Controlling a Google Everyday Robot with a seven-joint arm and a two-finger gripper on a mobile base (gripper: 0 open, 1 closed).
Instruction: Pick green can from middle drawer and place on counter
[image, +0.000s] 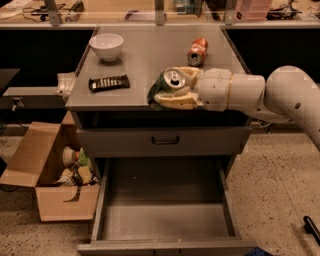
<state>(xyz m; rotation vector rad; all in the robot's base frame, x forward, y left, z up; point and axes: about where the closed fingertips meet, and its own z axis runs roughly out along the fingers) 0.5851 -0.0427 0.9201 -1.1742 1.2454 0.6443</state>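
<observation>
My gripper (167, 90) is shut on the green can (167, 85), whose silver top and pull tab face the camera. The arm reaches in from the right and holds the can at the front edge of the counter (145, 55), right of the middle; I cannot tell whether the can touches the surface. The middle drawer (162, 220) is pulled out below, and its grey floor is bare.
An orange-red can (197, 51) lies on the counter behind the gripper. A white bowl (106, 46) stands at the back left and a dark flat bar (109, 82) lies front left. An open cardboard box (55, 175) with clutter sits on the floor to the left.
</observation>
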